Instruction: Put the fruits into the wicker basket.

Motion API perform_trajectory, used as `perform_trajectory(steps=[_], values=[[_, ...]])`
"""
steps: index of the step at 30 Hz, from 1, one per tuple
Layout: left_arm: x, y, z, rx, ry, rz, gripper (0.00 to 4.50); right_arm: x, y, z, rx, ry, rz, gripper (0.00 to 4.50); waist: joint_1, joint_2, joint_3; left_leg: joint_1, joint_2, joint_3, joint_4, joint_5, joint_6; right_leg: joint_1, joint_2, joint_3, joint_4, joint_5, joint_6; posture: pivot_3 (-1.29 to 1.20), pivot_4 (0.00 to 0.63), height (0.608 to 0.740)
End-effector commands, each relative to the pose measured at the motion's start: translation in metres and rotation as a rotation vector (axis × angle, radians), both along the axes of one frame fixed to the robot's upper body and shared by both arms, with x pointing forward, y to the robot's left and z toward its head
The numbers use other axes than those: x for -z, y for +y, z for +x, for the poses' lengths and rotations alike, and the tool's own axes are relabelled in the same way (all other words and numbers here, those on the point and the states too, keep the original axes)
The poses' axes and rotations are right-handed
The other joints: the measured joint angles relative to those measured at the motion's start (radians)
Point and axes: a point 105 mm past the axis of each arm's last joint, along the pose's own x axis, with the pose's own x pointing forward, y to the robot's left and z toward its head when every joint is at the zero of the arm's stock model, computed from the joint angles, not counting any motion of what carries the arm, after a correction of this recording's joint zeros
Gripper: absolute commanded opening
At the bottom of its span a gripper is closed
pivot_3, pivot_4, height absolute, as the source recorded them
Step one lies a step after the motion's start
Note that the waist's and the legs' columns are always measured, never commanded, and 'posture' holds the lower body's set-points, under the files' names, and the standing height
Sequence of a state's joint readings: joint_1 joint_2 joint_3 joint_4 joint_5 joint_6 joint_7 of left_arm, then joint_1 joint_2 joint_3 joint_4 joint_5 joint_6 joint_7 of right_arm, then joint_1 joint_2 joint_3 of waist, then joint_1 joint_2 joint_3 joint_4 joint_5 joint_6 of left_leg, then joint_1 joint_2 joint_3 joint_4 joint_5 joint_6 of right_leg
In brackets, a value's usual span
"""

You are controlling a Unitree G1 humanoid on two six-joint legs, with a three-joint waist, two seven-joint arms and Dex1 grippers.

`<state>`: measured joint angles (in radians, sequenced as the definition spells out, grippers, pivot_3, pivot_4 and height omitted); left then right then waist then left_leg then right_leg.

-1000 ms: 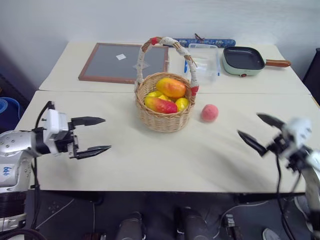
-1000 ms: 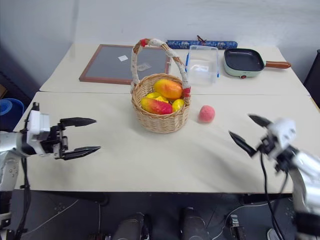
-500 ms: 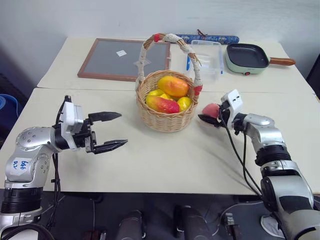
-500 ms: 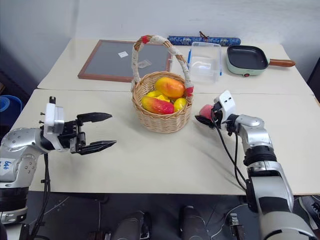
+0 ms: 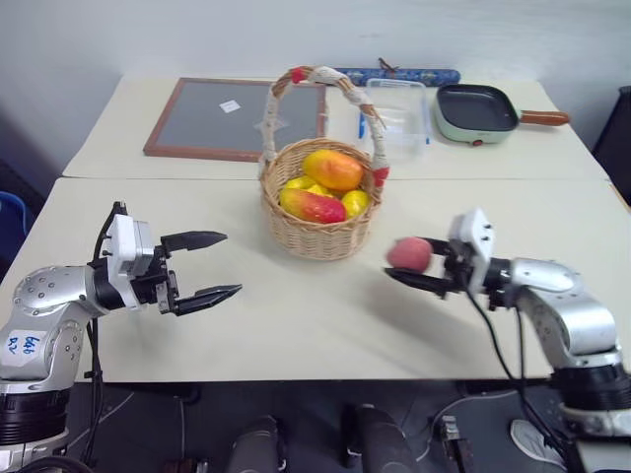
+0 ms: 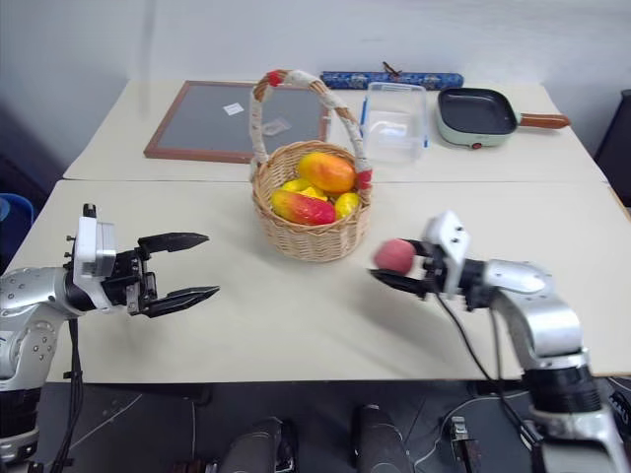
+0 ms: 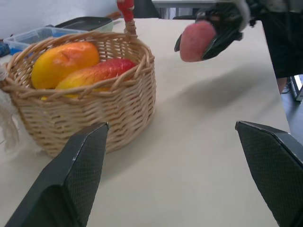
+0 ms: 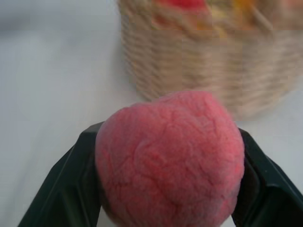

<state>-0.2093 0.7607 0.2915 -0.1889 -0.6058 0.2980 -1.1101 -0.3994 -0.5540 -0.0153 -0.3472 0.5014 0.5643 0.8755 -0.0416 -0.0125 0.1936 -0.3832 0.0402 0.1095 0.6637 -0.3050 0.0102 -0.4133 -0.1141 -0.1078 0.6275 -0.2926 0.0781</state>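
Now peach point(image 5: 408, 253) off the table point(image 5: 296, 325), gripped.

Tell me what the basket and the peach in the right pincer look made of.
Basket: tan woven wicker, matte, weave strands visible; handle wrapped in pale cloth. Peach: matte pink with a crinkled, foam-like skin, so probably a fake fruit, though that's uncertain.

Basket mid-surface, peach to its right

The wicker basket point(image 5: 317, 212) stands on the near surface point(image 5: 296, 315) with mangoes point(image 5: 333, 169) in it. The peach point(image 5: 408, 254) sits right of it, above the surface, in the right gripper point(image 5: 412, 266). Behind the basket lie a framed board point(image 5: 235, 118), a clear box point(image 5: 396, 116) and a pan point(image 5: 477, 110).
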Motion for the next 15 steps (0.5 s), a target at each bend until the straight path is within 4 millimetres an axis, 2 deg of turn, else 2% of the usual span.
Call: perform_trajectory(steps=[1, 4, 7, 10, 12, 15], values=[[-0.012, 0.002, -0.005, -0.021, -0.021, -0.063, 4.5, -0.035, 0.038, -0.002, 0.023, -0.133, 0.028, 2.78, 0.001, 0.0, 0.0, 0.002, 0.0, 0.0, 0.0, 0.0, -0.001, 0.0, 0.0, 0.0, 0.001, 0.0, -0.001, 0.0, 0.15, 0.74], [-0.011, 0.002, -0.005, -0.025, -0.012, -0.061, 4.5, -0.058, 0.066, 0.023, 0.116, -0.204, 0.081, 2.78, 0.01, 0.0, 0.0, 0.002, 0.001, 0.0, 0.0, 0.001, -0.002, -0.001, 0.0, 0.0, 0.002, 0.0, -0.004, 0.0, 0.15, 0.74], [-0.016, 0.003, 0.001, -0.048, -0.027, -0.087, 4.5, -0.065, 0.088, 0.056, 0.251, -0.319, 0.026, 2.78, 0.015, -0.001, -0.001, 0.001, 0.0, 0.0, 0.0, 0.001, -0.003, -0.003, 0.0, 0.0, 0.005, 0.0, -0.004, 0.0, 0.15, 0.74], [-0.018, 0.0, 0.002, -0.047, -0.033, -0.091, 4.5, -0.062, 0.087, 0.092, 0.476, -0.322, -0.052, 2.78, 0.013, -0.004, -0.002, -0.005, -0.001, 0.0, 0.001, 0.001, -0.002, -0.009, 0.0, 0.0, 0.011, 0.001, -0.004, 0.0, 0.15, 0.74], [-0.019, -0.002, 0.002, -0.046, -0.036, -0.093, 4.5, -0.061, 0.09, 0.101, 0.507, -0.307, -0.054, 2.78, 0.01, -0.004, -0.002, -0.01, -0.003, 0.003, 0.001, 0.003, 0.0, -0.015, 0.0, 0.002, 0.013, 0.001, -0.004, 0.0, 0.15, 0.74], [-0.02, -0.004, 0.002, -0.047, -0.044, -0.1, 4.5, -0.06, 0.094, 0.105, 0.504, -0.265, -0.032, 3.8, 0.009, -0.004, -0.002, -0.011, -0.003, 0.004, 0.0, 0.002, 0.001, -0.015, 0.0, 0.001, 0.012, 0.001, -0.004, 0.0, 0.15, 0.74]])
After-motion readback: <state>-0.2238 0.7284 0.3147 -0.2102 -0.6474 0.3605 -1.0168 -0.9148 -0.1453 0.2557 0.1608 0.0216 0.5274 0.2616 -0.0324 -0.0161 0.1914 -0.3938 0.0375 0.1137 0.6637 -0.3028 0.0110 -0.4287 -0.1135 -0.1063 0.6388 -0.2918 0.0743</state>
